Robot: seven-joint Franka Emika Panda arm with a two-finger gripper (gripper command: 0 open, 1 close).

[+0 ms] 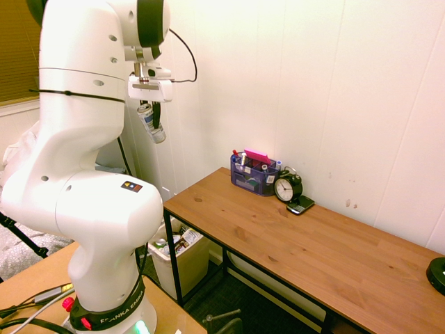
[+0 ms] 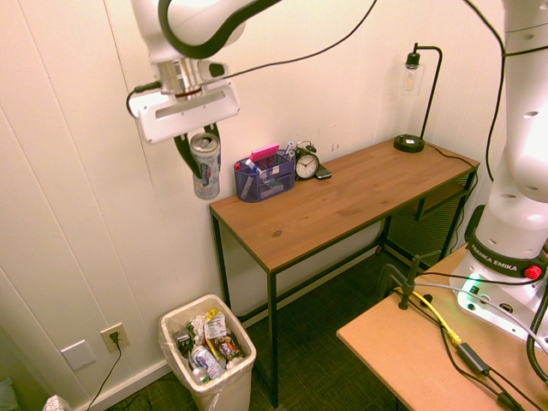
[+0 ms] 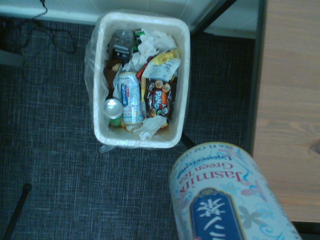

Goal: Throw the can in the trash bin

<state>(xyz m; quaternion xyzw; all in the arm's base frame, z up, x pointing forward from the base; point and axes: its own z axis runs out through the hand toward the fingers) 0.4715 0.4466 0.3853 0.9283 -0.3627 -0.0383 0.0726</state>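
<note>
My gripper (image 2: pixel 199 152) pinches the jasmine green tea can (image 2: pixel 205 166) by its upper wall; light, thin, slick metal, likely easily dented. The trash bin (image 2: pixel 237 378) sits far below my jaws.

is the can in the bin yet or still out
Out: the can hangs in the gripper high above the floor, beyond the desk's end, over the trash bin.

The arm reaches high and out sideways, wrist pointing down, gripper (image 2: pixel 199 150) fingers clamped shut on a load.
</note>
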